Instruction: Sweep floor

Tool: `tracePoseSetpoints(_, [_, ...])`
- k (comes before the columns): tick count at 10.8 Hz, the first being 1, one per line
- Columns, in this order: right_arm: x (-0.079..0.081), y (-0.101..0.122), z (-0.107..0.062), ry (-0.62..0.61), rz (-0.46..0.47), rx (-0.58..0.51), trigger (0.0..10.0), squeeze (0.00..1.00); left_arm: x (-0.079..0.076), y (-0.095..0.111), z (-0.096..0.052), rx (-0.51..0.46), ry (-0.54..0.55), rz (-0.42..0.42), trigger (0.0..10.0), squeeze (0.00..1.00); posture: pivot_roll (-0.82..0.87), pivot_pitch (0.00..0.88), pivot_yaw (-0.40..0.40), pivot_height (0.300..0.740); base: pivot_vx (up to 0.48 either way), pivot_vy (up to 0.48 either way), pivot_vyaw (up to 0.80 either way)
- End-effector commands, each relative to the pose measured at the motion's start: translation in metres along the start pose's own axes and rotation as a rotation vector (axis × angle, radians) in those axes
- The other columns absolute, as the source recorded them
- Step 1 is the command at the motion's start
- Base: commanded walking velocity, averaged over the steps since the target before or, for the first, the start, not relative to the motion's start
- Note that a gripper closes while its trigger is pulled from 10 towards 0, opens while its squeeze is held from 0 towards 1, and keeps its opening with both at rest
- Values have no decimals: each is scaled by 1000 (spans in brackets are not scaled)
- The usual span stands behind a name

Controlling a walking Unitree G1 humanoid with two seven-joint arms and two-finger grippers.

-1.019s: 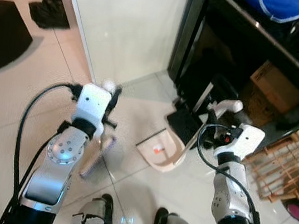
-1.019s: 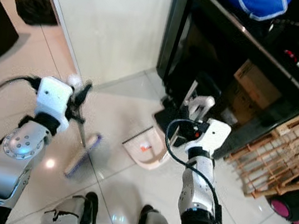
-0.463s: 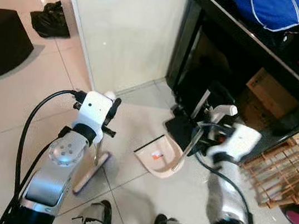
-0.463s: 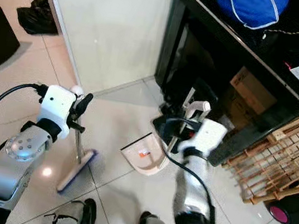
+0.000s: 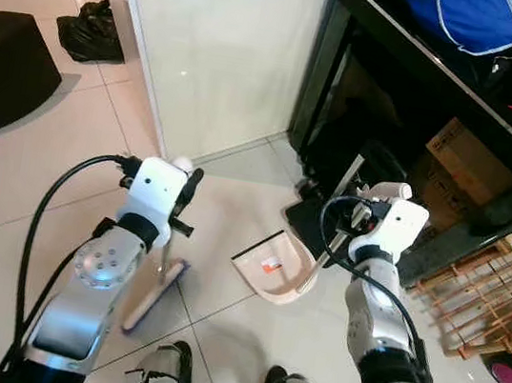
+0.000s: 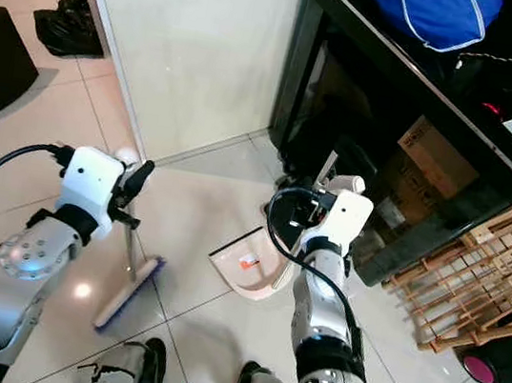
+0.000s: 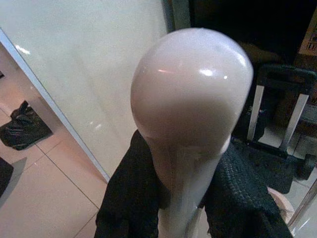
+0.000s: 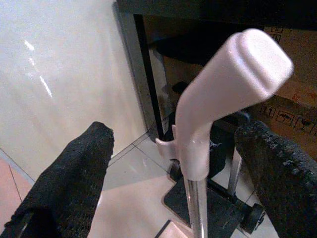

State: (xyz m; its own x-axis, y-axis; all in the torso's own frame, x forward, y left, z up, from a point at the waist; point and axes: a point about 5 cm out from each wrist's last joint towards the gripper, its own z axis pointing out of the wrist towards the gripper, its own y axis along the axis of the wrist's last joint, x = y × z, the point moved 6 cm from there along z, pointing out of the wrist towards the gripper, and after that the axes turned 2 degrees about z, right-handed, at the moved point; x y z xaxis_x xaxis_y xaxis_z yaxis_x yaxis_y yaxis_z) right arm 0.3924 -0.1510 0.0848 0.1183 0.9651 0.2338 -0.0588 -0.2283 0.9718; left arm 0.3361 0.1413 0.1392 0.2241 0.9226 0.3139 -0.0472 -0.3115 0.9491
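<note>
Two tools: left gripper (image 7: pixel 181 198) clamps broom (image 6: pixel 130 281) handle; right gripper (image 8: pixel 173 173) spread around dustpan (image 5: pixel 273 271) handle, ungripped; close it, then sweep brush toward pan mouth.

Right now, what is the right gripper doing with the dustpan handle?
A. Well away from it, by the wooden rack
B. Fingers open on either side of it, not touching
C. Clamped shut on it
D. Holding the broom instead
B: in the right wrist view the two black fingers stand wide apart with the dustpan handle upright between them, clear of both.
</note>
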Motion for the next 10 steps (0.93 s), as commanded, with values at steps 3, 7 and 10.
tracePoseSetpoints(3, [-1, -7, 4, -64, -6, 34, 10000, 0, 4, 6, -8, -8, -9, 25, 10000, 0, 75, 210, 6, 740, 0, 0, 0])
tracePoseSetpoints(7, [1, -6, 11, -129, 34, 46, 6078, 0, 9, 4, -13, 15, -16, 45, 10000, 0, 101, 243, 20, 740, 0, 0, 0])
tracePoseSetpoints(10, [0, -7, 14, -178, 40, 64, 3725, 0, 9, 5, -16, 25, -30, 56, 10000, 0, 115, 265, 29, 740, 0, 0, 0])
